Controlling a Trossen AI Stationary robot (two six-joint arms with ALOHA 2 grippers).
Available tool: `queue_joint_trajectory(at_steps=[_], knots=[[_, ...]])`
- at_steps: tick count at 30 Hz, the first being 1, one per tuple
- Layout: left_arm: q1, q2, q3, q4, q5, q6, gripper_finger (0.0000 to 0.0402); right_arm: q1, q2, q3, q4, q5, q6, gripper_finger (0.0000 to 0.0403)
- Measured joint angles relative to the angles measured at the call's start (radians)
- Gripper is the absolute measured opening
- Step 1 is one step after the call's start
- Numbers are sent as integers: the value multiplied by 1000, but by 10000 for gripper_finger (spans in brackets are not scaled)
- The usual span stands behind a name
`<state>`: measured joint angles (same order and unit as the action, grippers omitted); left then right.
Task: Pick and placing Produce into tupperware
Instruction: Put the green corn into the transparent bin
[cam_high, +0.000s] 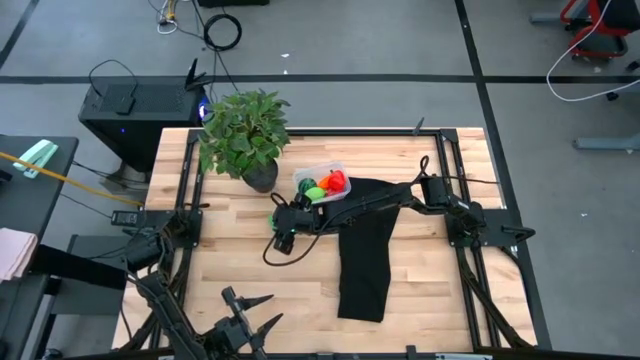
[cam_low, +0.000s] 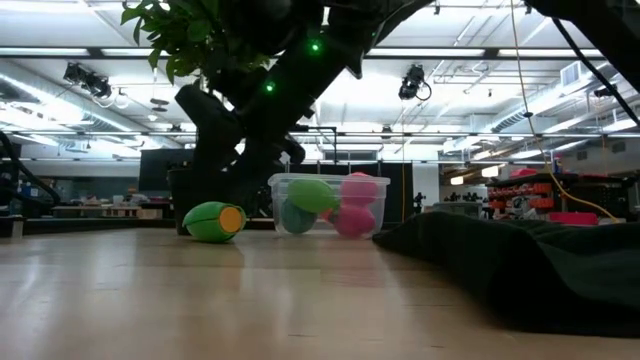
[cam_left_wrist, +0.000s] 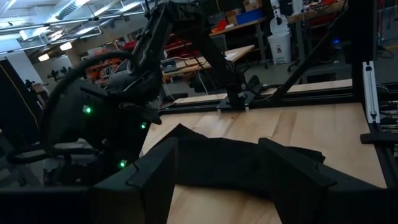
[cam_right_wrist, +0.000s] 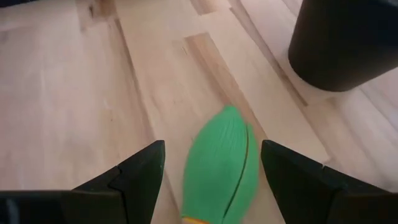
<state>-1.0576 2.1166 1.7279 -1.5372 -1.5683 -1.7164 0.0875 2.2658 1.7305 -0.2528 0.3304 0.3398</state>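
A light green ribbed piece of Produce (cam_right_wrist: 221, 171) with an orange end (cam_low: 231, 219) lies on its side on the wooden table, just in front of the plant's dark pot (cam_right_wrist: 348, 37). My right gripper (cam_right_wrist: 211, 146) slants down over it, open, one finger on either side and apart from it. In the high view this gripper (cam_high: 283, 238) hides the piece. The clear tupperware (cam_high: 322, 180) stands beside the pot and holds green, red and orange Produce (cam_low: 335, 205). My left gripper (cam_high: 250, 312) waits open at the near left edge.
A leafy potted plant (cam_high: 243, 133) stands at the far left of the table, next to the tupperware. A black cloth (cam_high: 365, 250) lies spread from the table's middle toward the near edge, under my right arm. Bare wood lies left of the green piece.
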Motion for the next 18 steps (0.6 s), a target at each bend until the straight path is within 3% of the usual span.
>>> queue_joint_trajectory(at_steps=[18], knots=[[0, 0, 0, 1, 1, 0, 229, 8, 0, -3, -15, -104, 35, 263]])
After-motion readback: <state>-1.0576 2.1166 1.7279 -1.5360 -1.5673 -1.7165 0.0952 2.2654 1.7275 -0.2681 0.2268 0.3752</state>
